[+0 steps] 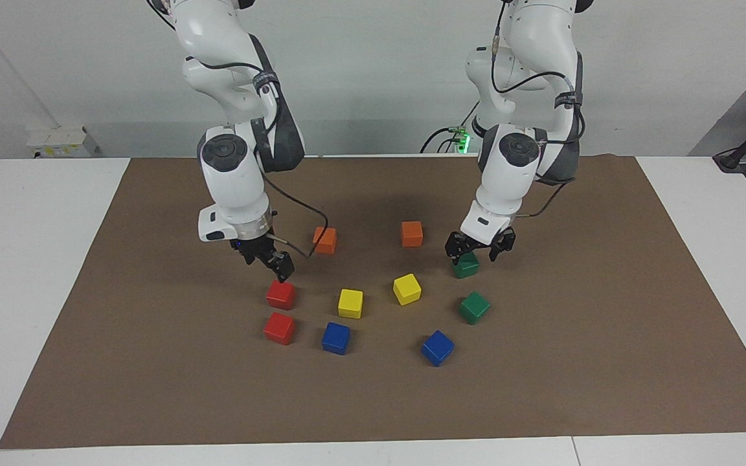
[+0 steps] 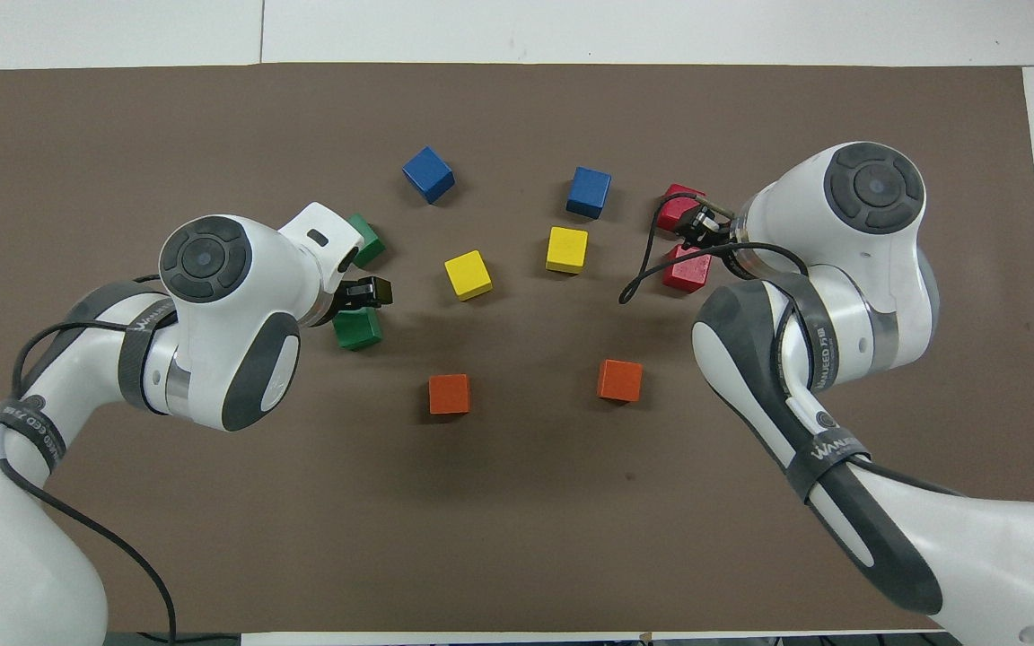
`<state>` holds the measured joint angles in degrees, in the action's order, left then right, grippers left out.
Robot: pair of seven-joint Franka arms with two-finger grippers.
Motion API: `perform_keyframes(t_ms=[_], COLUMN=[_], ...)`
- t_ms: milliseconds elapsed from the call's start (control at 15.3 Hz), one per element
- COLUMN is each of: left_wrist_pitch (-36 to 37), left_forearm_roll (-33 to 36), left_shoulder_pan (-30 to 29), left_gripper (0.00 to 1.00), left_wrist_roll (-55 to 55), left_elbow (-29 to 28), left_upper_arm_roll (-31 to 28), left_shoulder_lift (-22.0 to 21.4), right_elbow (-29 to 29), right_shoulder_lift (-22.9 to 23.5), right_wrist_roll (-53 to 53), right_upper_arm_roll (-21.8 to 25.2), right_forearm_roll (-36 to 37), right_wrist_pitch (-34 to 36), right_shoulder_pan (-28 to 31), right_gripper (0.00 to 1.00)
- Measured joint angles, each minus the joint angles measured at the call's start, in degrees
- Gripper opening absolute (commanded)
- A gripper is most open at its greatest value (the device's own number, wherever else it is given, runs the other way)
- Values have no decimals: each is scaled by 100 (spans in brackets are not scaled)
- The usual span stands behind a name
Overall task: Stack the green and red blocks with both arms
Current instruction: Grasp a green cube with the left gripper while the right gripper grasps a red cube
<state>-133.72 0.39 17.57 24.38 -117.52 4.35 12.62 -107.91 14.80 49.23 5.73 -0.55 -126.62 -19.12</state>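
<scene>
Both grippers hang open: our left gripper (image 1: 478, 249) hovers over the gap between the green blocks, our right gripper (image 1: 277, 266) hovers over the gap between the red blocks.

The two red blocks (image 1: 280, 294) sit close together, one just nearer the robots than the other, with only a narrow gap between them. The yellow block (image 1: 350, 303) and blue block (image 1: 335, 338) crowd them on the middle side. The green blocks (image 1: 474, 307) stand farther apart. Toward both table ends, the brown mat (image 1: 606, 362) lies open.
</scene>
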Motion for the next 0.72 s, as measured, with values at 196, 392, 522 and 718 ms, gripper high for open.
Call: perform_keyframes(t_ms=[196,392,522,718], left_wrist_pitch=[-161,-227,-238,-245], left_forearm_roll=[0,0,1,3], left_shoulder_pan=[0,1,1,13], left_gripper=[100,100,95,95], left_wrist_roll=[44,255,388,724], left_elbow=[-4,-6,-33,-127], left_upper_arm_roll=[0,6,7,19], left_shoulder_lift=[225,280,282,282], right_elbow=[-2,-2,-1,0], right_shoulder_lift=[194,451,568,608], right_wrist_roll=[10,10,-25,-324], right_upper_arm_roll=[-4,-20,-21,-10], right_forearm_roll=[-1,3,11,14], right_wrist_pitch=[-210,-420,-508,-512], right_shoulder_pan=[-4,-124,-197,-206], right_gripper=[100,100,100,100])
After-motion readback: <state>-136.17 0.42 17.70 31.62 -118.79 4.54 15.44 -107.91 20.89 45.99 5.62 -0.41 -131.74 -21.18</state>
